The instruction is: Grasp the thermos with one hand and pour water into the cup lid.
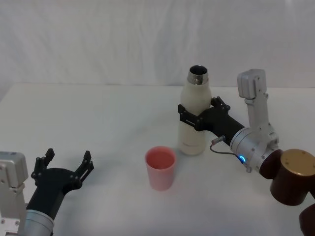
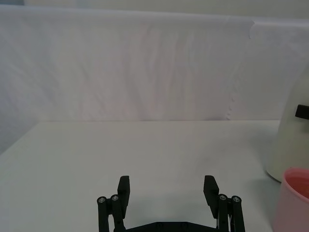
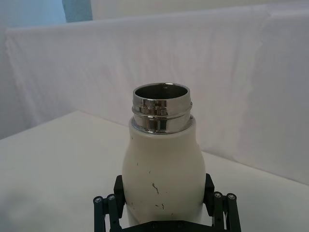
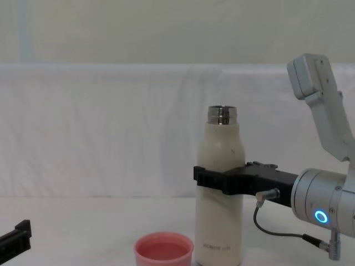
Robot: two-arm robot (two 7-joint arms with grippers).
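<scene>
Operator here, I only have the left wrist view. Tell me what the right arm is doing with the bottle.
Observer: The right gripper is closed around the middle of the thermos, which stands upright on the table.
Operator: Confirm whether the cap is off.
Observer: It is off; the right wrist view looks into the open steel neck.
Operator: Place the cup for me relative to the bottle.
Observer: The cup lid stands upright on the table, in front of the thermos and slightly to the robot's left, apart from it.
Operator: Report my own arm from above.
Observer: The left gripper is open, low at the near left, well away from both.
</scene>
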